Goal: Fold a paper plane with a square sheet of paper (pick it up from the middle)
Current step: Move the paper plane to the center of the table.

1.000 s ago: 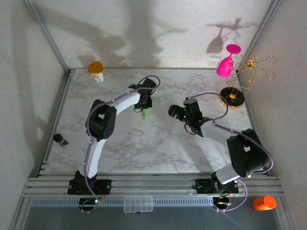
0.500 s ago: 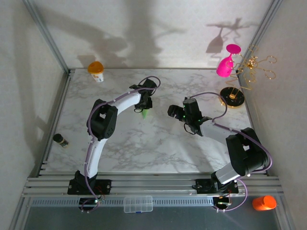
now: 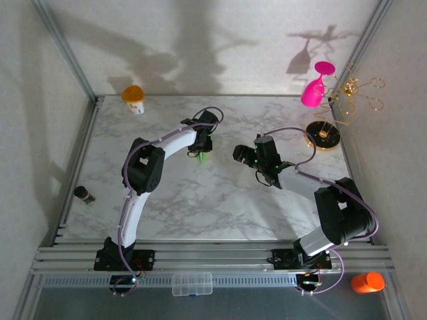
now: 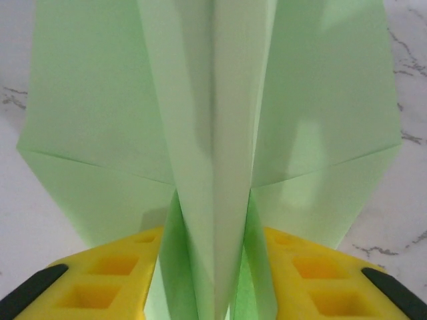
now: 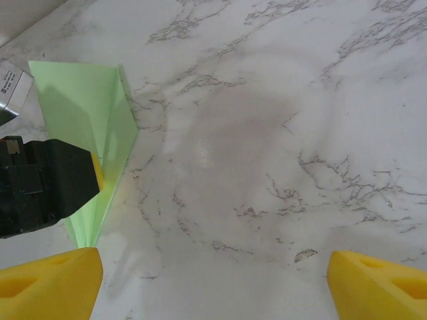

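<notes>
Paper plane folded, left claw at its keel: release step.

We see the pale green folded paper plane (image 4: 213,133), a narrow dart with a centre ridge, at the far middle of the white marble tabletop (image 3: 200,200); resting on it or just above, we cannot tell. The left claw (image 4: 213,267) straddles the ridge, yellow pads (image 4: 113,267) close against the folded layers; pinching or let go, we cannot tell. The right claw (image 5: 213,283) is released, wide and empty, near the plane. We judge the folding done. To do the step well, open both pads evenly, then lift straight off along the ridge so no pad drags a wing or springs the fold.
</notes>
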